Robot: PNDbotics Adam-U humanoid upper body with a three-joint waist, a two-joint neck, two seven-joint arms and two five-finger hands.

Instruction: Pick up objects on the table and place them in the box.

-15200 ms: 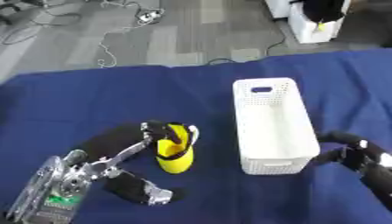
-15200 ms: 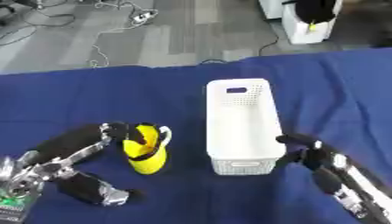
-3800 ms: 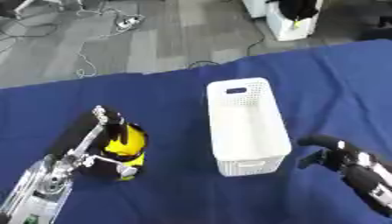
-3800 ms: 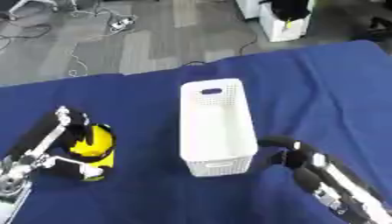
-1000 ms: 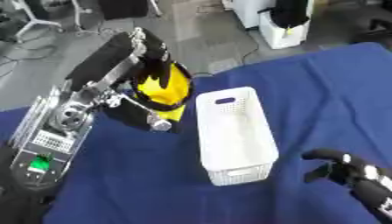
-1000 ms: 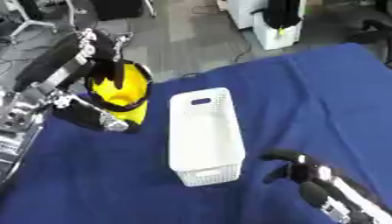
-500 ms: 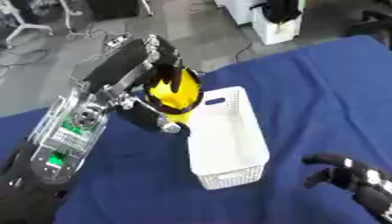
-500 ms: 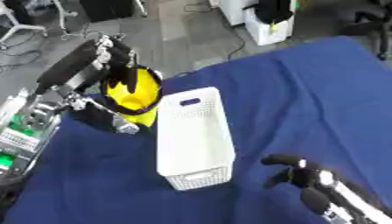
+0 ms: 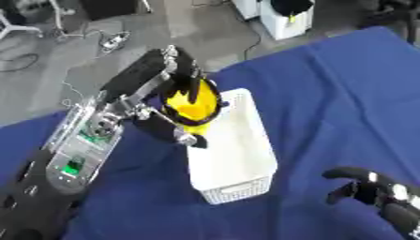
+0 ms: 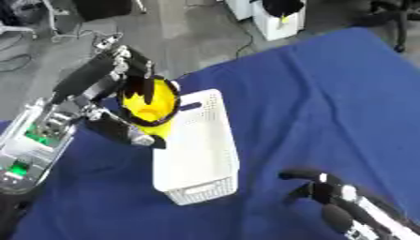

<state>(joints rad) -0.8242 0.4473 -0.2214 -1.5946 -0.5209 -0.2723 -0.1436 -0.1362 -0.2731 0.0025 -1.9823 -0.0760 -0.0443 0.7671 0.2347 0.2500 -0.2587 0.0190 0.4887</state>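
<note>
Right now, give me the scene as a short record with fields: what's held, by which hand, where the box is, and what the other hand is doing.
held object: yellow and black object
holding hand: left hand, fingers curled round it
object position: raised above the far left edge of the box
box: white perforated box, standing on the blue tablecloth
box contents: nothing visible inside
other hand: right hand, low near the right corner, fingers relaxed, holding nothing

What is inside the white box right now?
The visible part of the white box holds nothing. The yellow object, gripped by the left hand, hangs over its far left end and covers that corner.
</note>
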